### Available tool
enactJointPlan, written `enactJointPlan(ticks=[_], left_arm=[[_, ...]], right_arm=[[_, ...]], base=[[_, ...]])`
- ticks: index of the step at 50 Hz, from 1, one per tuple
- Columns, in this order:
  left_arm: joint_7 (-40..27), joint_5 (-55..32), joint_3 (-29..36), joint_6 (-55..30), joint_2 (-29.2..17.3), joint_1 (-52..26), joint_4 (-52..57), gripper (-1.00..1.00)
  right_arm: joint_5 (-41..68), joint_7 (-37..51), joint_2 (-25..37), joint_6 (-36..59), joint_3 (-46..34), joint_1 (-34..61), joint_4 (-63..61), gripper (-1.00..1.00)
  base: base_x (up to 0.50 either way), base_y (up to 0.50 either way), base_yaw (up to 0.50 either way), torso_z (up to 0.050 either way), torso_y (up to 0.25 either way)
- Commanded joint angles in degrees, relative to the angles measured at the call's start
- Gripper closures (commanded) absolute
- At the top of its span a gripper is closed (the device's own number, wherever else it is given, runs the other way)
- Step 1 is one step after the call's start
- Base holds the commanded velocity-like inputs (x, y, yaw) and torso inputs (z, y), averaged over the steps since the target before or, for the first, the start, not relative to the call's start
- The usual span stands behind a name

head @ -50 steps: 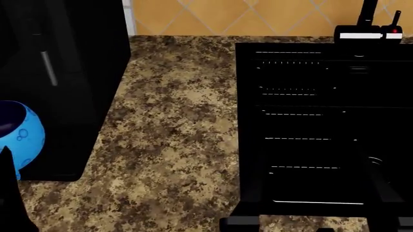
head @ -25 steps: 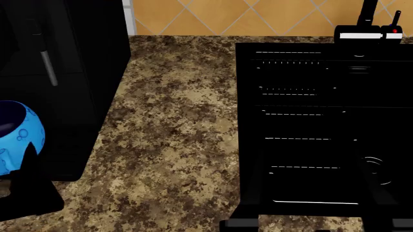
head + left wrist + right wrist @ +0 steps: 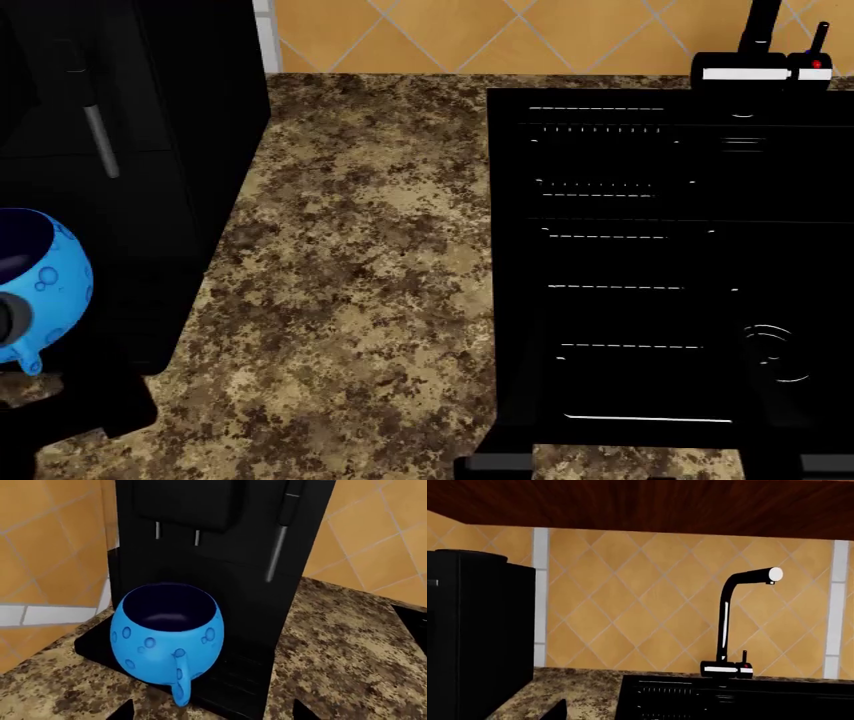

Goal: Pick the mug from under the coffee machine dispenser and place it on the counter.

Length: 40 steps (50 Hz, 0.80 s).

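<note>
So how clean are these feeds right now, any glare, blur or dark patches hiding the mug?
Left wrist view: sharp and evenly lit, the mug reads clearly against the glossy black coffee machine dispenser, no glare on it. Head view: sharp too, but the mug is cropped at the frame edge and partly covered by a black shape. Right wrist view: clear, the mug is not in it.

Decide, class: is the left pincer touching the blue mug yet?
Apart. In the left wrist view the mug sits on the coffee machine's base tray, and the pincer's two dark fingertips show at the frame's lower edge with granite counter between them and the mug.
</note>
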Motion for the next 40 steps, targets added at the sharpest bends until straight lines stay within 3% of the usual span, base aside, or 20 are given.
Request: enactJointPlan(ticks=[1,40], left_arm=[[0.99,0.81,-2.49,0.08,2.81,3.72,-4.87,-1.0],[7.95,1.15,-3.61,0.29,7.87,4.27,-19.8,-1.0]], right_arm=[[-0.78,-0.51,-0.32,-0.65,-0.6,-0.85,0.95,-1.0],[-1.68,-2.29,-1.67,-2.96,-1.53,-2.56,4.16,-1.0]], base=[[0.0,0.0,0.0,0.0,0.0],[0.0,0.0,0.0,0.0,0.0]])
